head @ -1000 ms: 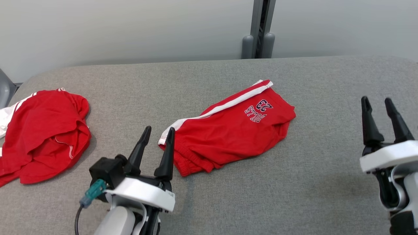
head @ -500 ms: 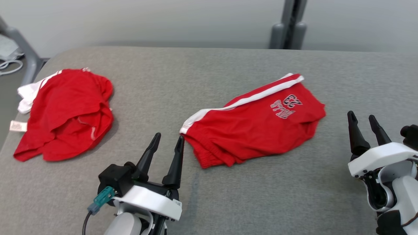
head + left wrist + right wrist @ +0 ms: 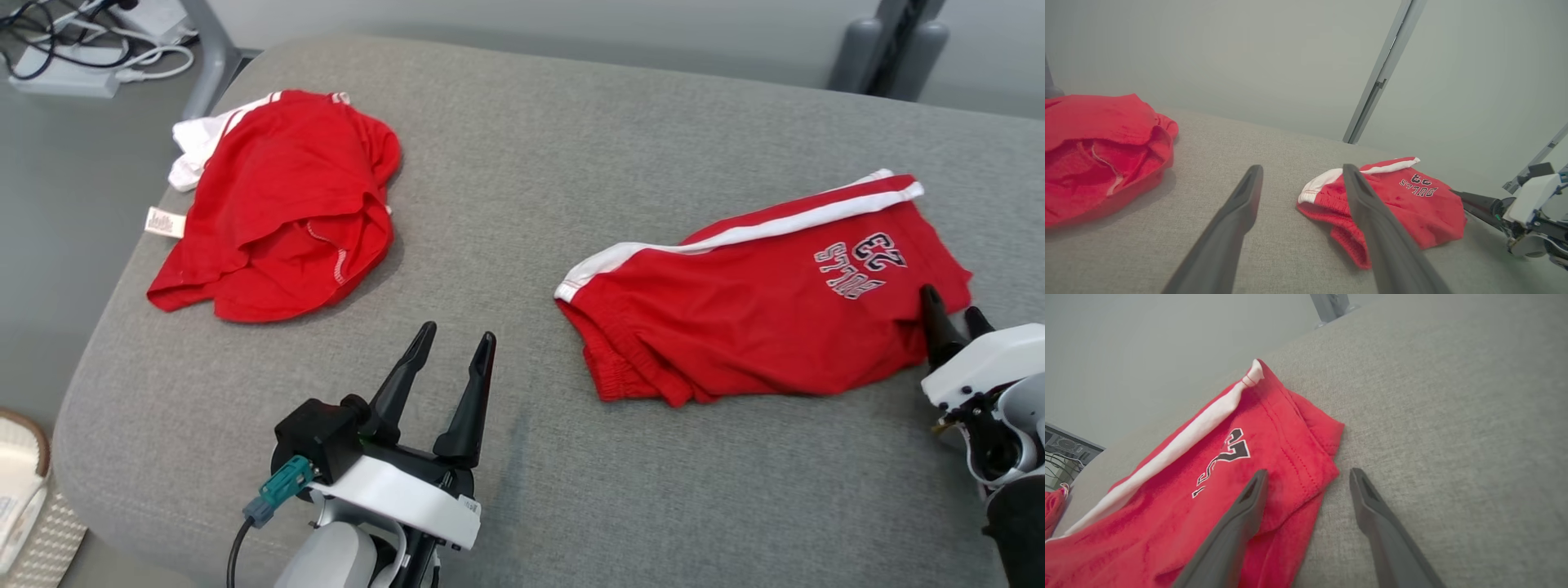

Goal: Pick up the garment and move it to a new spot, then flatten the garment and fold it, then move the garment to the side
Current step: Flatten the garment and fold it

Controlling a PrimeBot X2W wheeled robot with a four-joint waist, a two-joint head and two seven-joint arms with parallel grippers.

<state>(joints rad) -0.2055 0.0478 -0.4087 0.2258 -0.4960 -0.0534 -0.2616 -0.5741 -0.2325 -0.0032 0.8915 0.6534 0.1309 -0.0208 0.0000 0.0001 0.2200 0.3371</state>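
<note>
Two red garments lie on the grey padded table (image 3: 522,163). Folded red shorts (image 3: 759,310) with a white side stripe and "BULLS 23" print lie at the right, also seen in the left wrist view (image 3: 1412,204) and the right wrist view (image 3: 1208,477). A crumpled red and white garment (image 3: 277,204) lies at the far left (image 3: 1094,143). My left gripper (image 3: 457,331) is open over bare table between the two garments (image 3: 1302,167). My right gripper (image 3: 949,300) is open at the shorts' right end, one finger over the cloth (image 3: 1308,471).
The table's rounded left edge (image 3: 90,359) drops to the floor, where cables and a power strip (image 3: 73,57) lie. A pale woven object (image 3: 24,498) sits at the lower left. A grey post (image 3: 890,41) stands behind the table.
The camera has swung left and down, shifting the whole picture right. My right gripper has come up to the shorts' right end; my left gripper now stands farther from their left end.
</note>
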